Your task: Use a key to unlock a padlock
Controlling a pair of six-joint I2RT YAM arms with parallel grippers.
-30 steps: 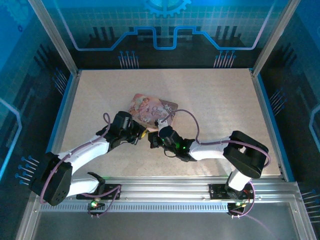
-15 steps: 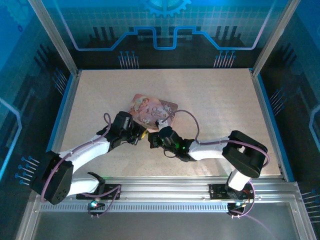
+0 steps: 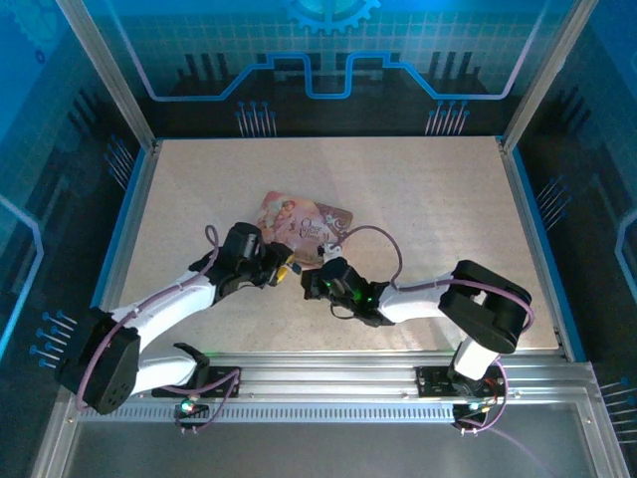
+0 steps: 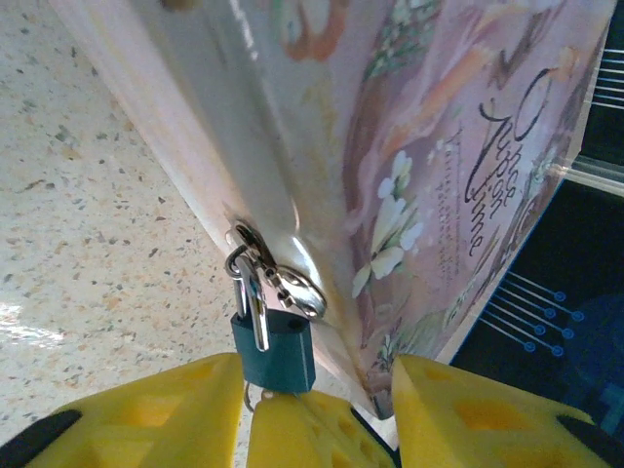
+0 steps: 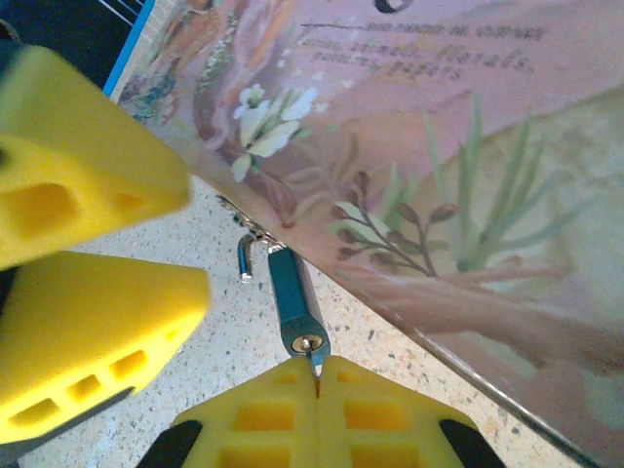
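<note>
The padlock, a small bluish body, hangs by its shackle from the clasp of the pink tin. One shackle end stands free of the padlock body. My right gripper is shut on the key, a thin sliver whose tip sits in the keyhole. My left gripper is open, its yellow fingers either side of the padlock and not gripping it. From above, the left gripper and right gripper meet at the tin's near edge.
The pink illustrated tin lies flat mid-table on the speckled tabletop. The left gripper's yellow fingers crowd the left of the right wrist view. Blue enclosure walls ring the table.
My left gripper has opened and let go of the padlock. The right gripper has shifted slightly right with the key.
</note>
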